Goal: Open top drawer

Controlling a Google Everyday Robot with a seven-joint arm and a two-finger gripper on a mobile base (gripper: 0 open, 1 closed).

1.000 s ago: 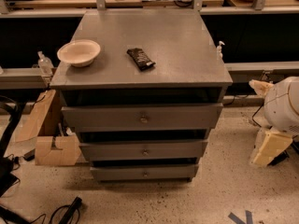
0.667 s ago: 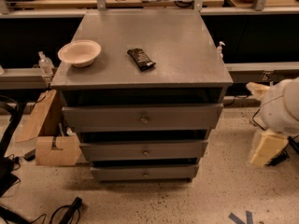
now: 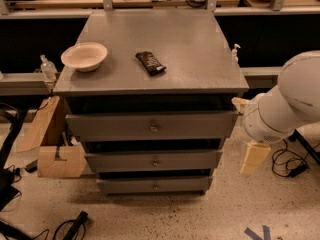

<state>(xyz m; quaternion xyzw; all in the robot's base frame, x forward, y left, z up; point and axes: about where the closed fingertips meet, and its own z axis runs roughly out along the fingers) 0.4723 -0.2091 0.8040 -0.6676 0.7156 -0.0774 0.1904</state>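
The top drawer [image 3: 115,126] sits slightly pulled out; the gripper [image 3: 248,134] hangs just beside its right end, grip width unclear.

the hand [image 3: 251,154] hangs low beside the right end of the top drawer [image 3: 152,125], seemingly not touching it.
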